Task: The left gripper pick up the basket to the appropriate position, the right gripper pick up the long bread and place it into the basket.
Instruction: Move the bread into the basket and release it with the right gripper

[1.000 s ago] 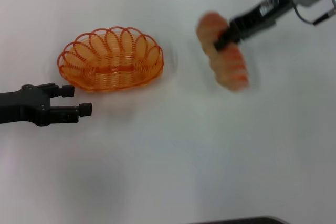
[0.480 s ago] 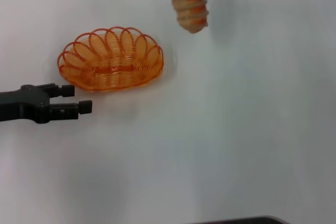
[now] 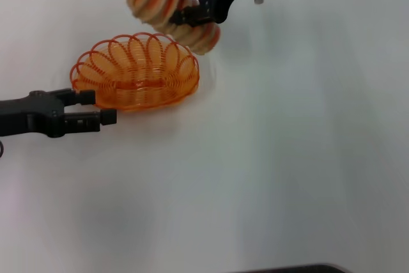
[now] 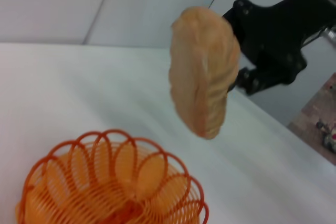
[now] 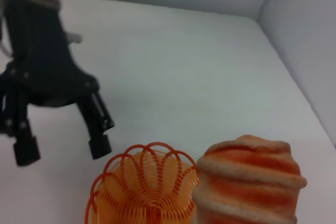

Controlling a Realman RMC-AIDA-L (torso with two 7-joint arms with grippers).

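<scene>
On the left side of the head view I see the left gripper [image 3: 99,108] low over the table [image 3: 287,158], just beside the near left end of the basket [image 3: 135,72], with its 2 fingers parted wide and holding nothing; the right wrist view shows the same gripper [image 5: 60,148] with its fingers spread and empty, pointing down near the basket rim [image 5: 144,184]. I cannot tell if a fingertip touches the rim or only stands next to it. The basket sits flat on the table, empty, its long side running across my view. Moving to the right, the long bread [image 3: 171,12] is in the air above the far edge of the basket, tilted, with 1 end higher on the left and the other end lower on the right. The right gripper [image 3: 195,12] has its jaws closed on the bread around the middle of the loaf. In the left wrist view the bread [image 4: 203,71] hangs clearly above the basket [image 4: 113,184], not touching it. I judge that the step in hand is the second one, bringing the bread to the basket, while the basket seems already placed. For the next move I think I must bring the loaf a little nearer to me, turn it so its length follows the length of the basket, lower it into the middle, and only then open the jaws. The left fingers are close to the rim, so I would watch this side during the descent.
</scene>
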